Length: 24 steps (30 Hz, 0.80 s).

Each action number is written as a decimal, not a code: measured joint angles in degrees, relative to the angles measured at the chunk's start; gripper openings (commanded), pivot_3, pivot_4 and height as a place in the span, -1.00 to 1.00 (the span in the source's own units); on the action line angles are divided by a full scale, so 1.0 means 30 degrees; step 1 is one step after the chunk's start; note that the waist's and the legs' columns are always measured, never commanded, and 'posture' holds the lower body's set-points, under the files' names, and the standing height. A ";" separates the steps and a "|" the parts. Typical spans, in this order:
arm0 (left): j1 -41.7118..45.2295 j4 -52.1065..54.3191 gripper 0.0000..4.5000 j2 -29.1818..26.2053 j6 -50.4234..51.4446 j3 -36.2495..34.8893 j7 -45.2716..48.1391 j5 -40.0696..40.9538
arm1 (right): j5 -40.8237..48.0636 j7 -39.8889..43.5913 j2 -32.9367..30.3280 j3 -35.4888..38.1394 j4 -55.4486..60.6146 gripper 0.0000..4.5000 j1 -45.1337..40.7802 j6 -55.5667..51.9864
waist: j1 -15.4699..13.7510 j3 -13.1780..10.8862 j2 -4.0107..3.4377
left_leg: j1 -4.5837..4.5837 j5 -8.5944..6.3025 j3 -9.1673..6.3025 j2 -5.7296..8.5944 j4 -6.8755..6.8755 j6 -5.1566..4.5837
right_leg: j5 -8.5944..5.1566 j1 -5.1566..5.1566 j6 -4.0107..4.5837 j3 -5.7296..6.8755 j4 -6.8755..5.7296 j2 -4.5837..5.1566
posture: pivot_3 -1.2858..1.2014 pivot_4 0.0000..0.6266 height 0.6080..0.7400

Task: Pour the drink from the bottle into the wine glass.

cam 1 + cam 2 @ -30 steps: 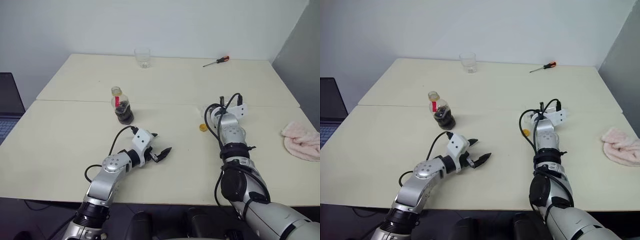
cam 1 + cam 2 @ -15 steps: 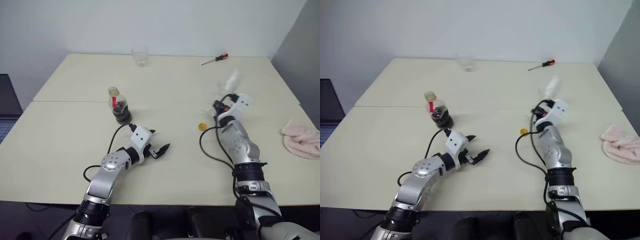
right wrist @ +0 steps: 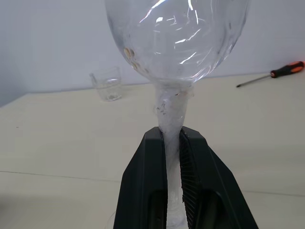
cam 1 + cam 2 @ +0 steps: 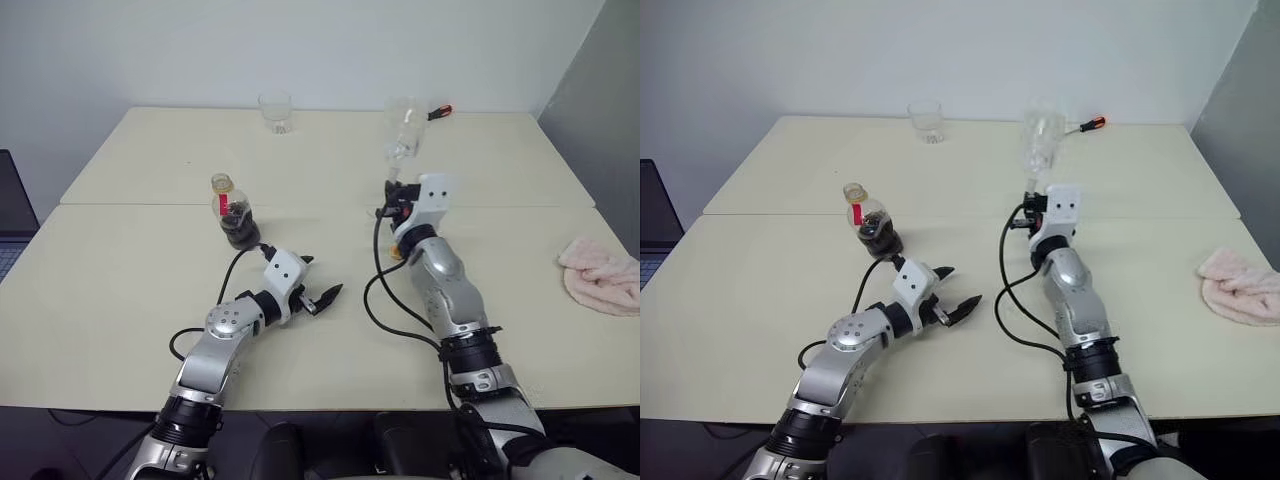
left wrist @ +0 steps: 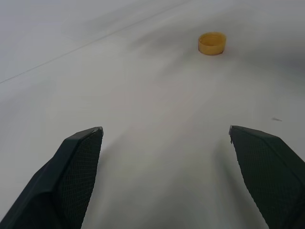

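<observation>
The bottle (image 4: 235, 210) stands upright left of the table's middle, with the dark drink (image 4: 241, 230) in its bulbous base and a red strip on its neck. My left gripper (image 4: 320, 280) is open just above the table, a little nearer than the bottle and to its right, with nothing between its fingers. My right gripper (image 3: 171, 138) is shut on the stem of the wine glass (image 4: 402, 130). It holds the glass upright above the table's middle, and the clear bowl (image 3: 176, 38) looks empty.
A yellow cap (image 5: 212, 43) lies on the table beside my right forearm. A short clear tumbler (image 4: 274, 112) and a red-handled screwdriver (image 4: 440, 112) sit at the far edge. A pink cloth (image 4: 603, 280) lies at the right edge.
My right arm has swung left and up and rolled its wrist, bringing the wine glass from tilted to upright. The left gripper has stayed where it was.
</observation>
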<state>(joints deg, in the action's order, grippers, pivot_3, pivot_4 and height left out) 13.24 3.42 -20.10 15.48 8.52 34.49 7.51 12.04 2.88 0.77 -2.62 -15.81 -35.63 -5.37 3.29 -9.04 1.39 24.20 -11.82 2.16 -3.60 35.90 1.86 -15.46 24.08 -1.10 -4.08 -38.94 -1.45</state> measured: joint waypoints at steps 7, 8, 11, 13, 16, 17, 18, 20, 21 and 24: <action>-0.0017 0.0002 1.00 -0.0112 0.0001 0.0007 0.0037 -0.0040 | -0.1038 0.0733 0.1967 -0.0689 -0.3596 -0.94 -0.0397 0.0947 | 0.0003 -0.0003 -0.0003 | 0.0022 0.0000 -0.0004 -0.0004 0.0006 0.0000 | 0.0001 0.0011 0.0003 0.0002 -0.0009 0.0001 | 0.03 -0.52 1.00; -0.0028 0.0012 1.00 -0.0134 0.0010 0.0006 0.0042 -0.0039 | -0.1254 0.0785 0.2154 -0.0807 -0.3715 -0.94 -0.0438 0.0956 | -0.0001 -0.0003 -0.0003 | 0.0022 0.0000 -0.0007 -0.0003 0.0005 0.0001 | 0.0001 0.0011 0.0003 0.0001 -0.0007 0.0006 | 0.03 -0.52 1.00; -0.0171 0.0074 1.00 -0.0298 0.0048 0.0006 0.0119 -0.0030 | -0.1732 0.1000 0.2177 -0.1179 -0.3987 -0.94 -0.0452 0.0957 | -0.0004 -0.0003 -0.0003 | 0.0025 0.0000 -0.0024 0.0003 0.0006 0.0001 | 0.0001 0.0010 0.0003 0.0005 -0.0006 0.0027 | 0.03 -0.52 1.00; -0.0298 0.0085 1.00 -0.0450 0.0129 -0.0008 0.0275 0.0009 | -0.2087 0.0998 0.2155 -0.1193 -0.4200 -0.94 -0.0452 0.0927 | -0.0004 -0.0003 -0.0003 | 0.0024 0.0000 -0.0028 0.0004 0.0008 0.0001 | 0.0001 0.0009 0.0002 0.0006 -0.0006 0.0034 | 0.03 -0.52 1.00; -0.0471 0.0110 1.00 -0.0788 0.0462 0.0007 0.0678 0.0077 | -0.2119 0.1119 0.2092 -0.1071 -0.4305 -0.94 -0.0413 0.0782 | -0.0001 -0.0002 -0.0002 | 0.0022 0.0000 -0.0030 0.0007 0.0015 0.0001 | 0.0001 0.0006 0.0002 0.0006 -0.0010 0.0033 | 0.03 -0.52 1.00; -0.0478 0.0115 1.00 -0.0848 0.0540 0.0006 0.0819 0.0111 | -0.2120 0.1156 0.2064 -0.1063 -0.4198 -0.94 -0.0334 0.0756 | -0.0002 -0.0002 -0.0002 | 0.0022 0.0000 -0.0028 0.0007 0.0015 0.0001 | 0.0001 0.0005 0.0002 0.0011 -0.0010 0.0032 | 0.03 -0.52 1.00; -0.0518 0.0191 1.00 -0.0909 0.0603 0.0006 0.0951 0.0195 | -0.2129 0.1257 0.1990 -0.1068 -0.3899 -0.94 -0.0093 0.0706 | -0.0002 -0.0002 -0.0002 | 0.0022 0.0001 -0.0030 0.0006 0.0014 0.0001 | 0.0001 0.0005 0.0002 0.0012 -0.0011 0.0031 | 0.03 -0.52 1.00; -0.0591 0.0328 1.00 -0.0929 0.0657 -0.0076 0.1184 0.0532 | -0.2120 0.1429 0.1829 -0.1046 -0.3197 -0.94 0.0474 0.0583 | -0.0006 -0.0002 -0.0002 | 0.0023 0.0000 -0.0037 0.0004 0.0013 0.0001 | 0.0000 0.0003 0.0003 0.0013 -0.0011 0.0031 | 0.03 -0.52 1.00; -0.0606 0.0450 1.00 -0.0922 0.0726 -0.0224 0.1236 0.0717 | -0.2105 0.1473 0.1761 -0.1027 -0.2905 -0.94 0.0662 0.0442 | -0.0007 -0.0001 -0.0001 | 0.0024 0.0000 -0.0042 0.0004 0.0014 0.0001 | 0.0001 0.0003 0.0003 0.0012 -0.0011 0.0031 | 0.03 -0.52 1.00; -0.0609 0.1317 1.00 -0.0758 0.1238 -0.1203 0.1205 0.1920 | -0.2101 0.1512 0.1555 -0.0993 -0.2115 -0.94 0.1213 0.0102 | -0.0007 0.0001 0.0002 | 0.0021 0.0001 -0.0050 0.0002 0.0021 0.0001 | 0.0001 -0.0003 0.0003 0.0012 -0.0015 0.0033 | 0.03 -0.52 1.00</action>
<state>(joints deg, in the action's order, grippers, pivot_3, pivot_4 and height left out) 11.41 7.38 -22.38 19.20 4.92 38.10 13.27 5.74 7.42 5.44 -5.60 -22.16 -31.99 -5.06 3.27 -9.04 1.40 24.26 -11.82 2.01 -3.60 35.96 1.86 -15.46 24.07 -1.09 -4.05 -38.99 -1.35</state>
